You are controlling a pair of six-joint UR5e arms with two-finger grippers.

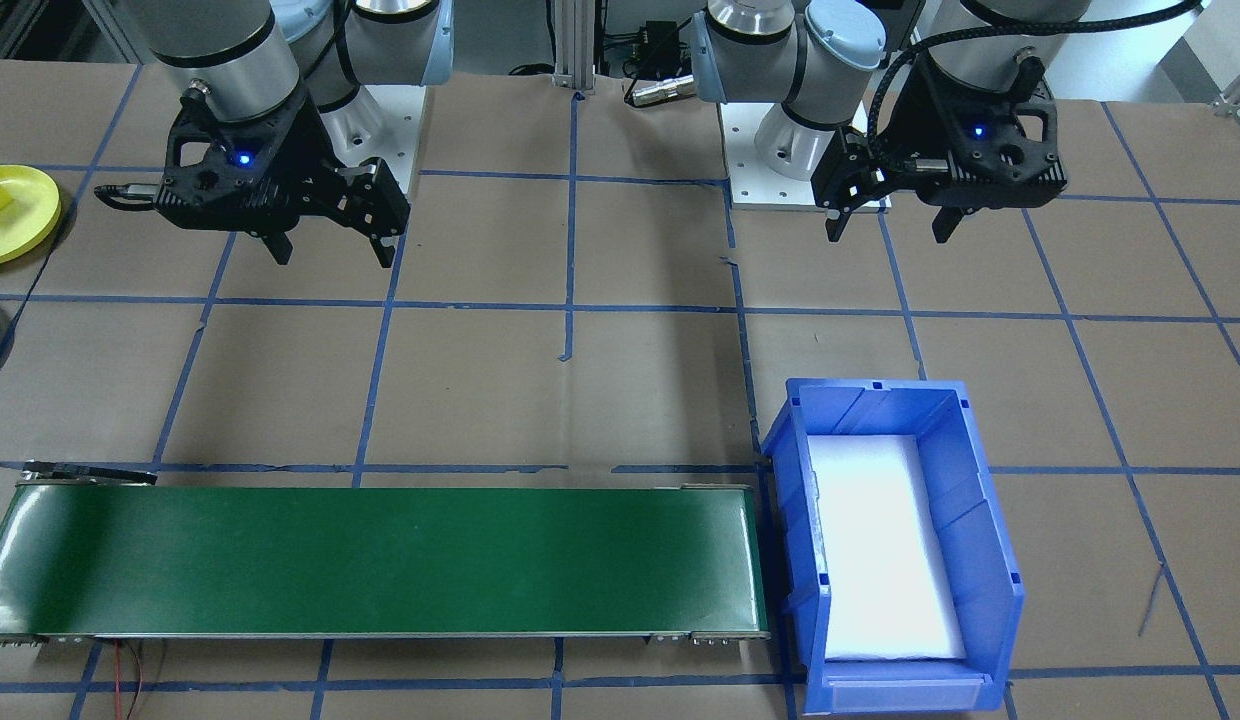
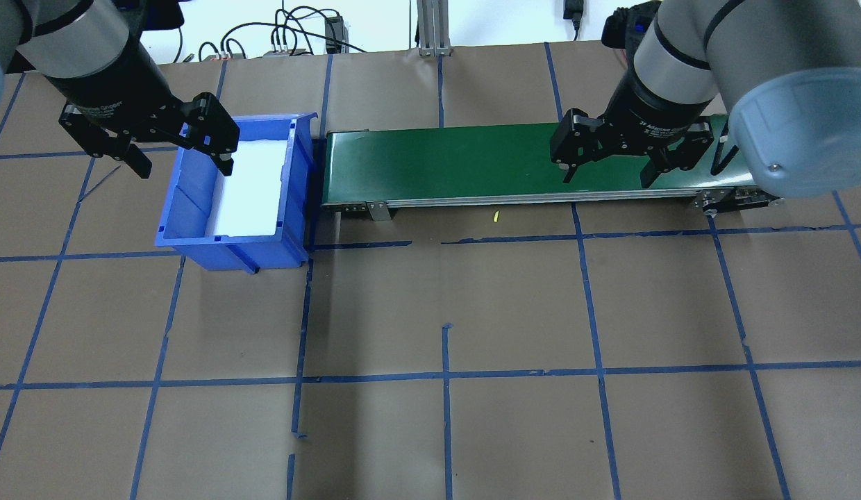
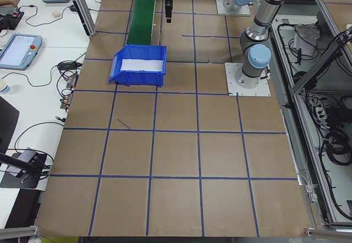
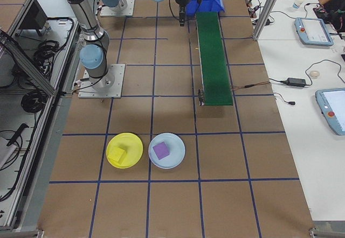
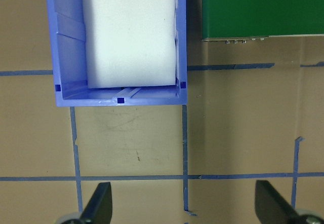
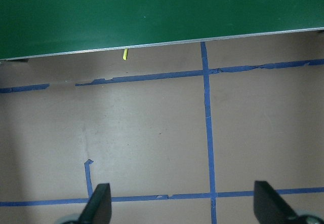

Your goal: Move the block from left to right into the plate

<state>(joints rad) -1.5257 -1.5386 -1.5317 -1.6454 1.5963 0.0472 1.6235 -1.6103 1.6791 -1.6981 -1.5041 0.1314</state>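
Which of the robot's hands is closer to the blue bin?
The left hand. It hangs open by the blue bin, over the rim on the robot's side. The right hand, also open, is away by the middle of the green conveyor belt.

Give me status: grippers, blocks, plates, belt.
Left gripper open, empty, near bin. Right gripper open, empty, near belt. Yellow block on yellow plate; purple block on pale plate. Belt bare.
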